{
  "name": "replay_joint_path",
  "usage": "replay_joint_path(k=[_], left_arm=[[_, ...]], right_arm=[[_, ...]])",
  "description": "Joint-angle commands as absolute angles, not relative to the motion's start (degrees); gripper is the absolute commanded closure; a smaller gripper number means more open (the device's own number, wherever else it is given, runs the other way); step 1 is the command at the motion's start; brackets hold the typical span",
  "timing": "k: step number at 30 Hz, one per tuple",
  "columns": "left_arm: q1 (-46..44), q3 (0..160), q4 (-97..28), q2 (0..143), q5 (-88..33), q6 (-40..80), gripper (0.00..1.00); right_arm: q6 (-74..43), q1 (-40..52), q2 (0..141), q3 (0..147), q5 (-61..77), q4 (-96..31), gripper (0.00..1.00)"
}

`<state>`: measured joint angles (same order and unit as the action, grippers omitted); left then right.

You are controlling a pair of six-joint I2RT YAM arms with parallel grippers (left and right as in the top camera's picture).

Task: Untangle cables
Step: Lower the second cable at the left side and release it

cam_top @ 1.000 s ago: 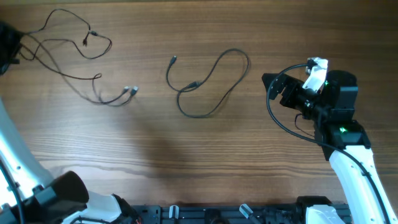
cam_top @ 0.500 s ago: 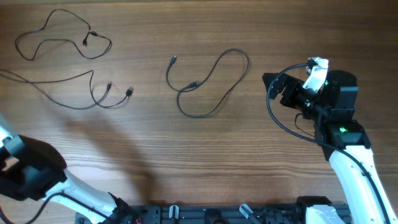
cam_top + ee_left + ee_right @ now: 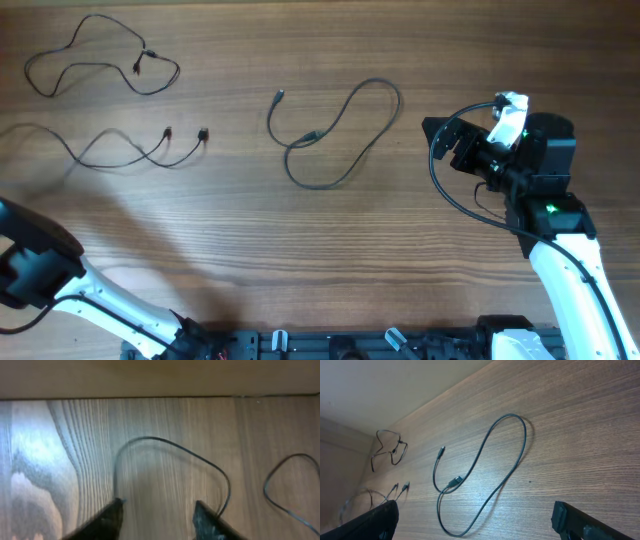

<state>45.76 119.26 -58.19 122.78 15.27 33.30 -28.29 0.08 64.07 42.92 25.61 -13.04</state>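
Table: brown wood with long straight grain and a smooth, slightly shiny face that is catching a pale glare in the left wrist view.
Cables: three thin black flexible wires, two lying loose and flat on the wood, the left one still dropping onto it, with small plugs at the ends.
Right pincer: its two dark fingers are standing fully apart, gripping nothing and touching nothing.
Middle cable: it is lying ahead of the right pincer, apart from it, bending in one tall narrow loop that is crossing itself near a plug.
Left pincer: its black fingers are standing apart, released, with bare wood between them.
Left cable: it is arching in a rounded hoop just ahead of the left pincer's tips; whether it is touching them cannot be told.
Far cable: it is lying in an uneven, wavy loop, well beyond both pincers.
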Motion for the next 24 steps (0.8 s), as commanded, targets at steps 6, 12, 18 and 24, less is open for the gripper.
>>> replay_joint_path(k=[6,12,18,24], left_arm=[[45.63,119.96,-60.01,124.38,-3.11,27.05,0.57],[40.6,119.74,-70.59,126.06,-5.54,23.81,0.59],[38.37,116.4,-67.57,126.3,0.14,28.58,0.0],[46.57,116.18,-66.81,126.37,1.67,41.21,0.0]], right_arm=[[-28.69,0.36,64.31,44.14,24.77,-12.71,0.0],[-28.67,0.36,64.31,44.14,24.77,-12.75,0.0],[-28.56,0.36,64.31,44.14,24.75,-12.8,0.0],[-28.45,0.36,64.31,44.14,24.69,-13.37,0.0]])
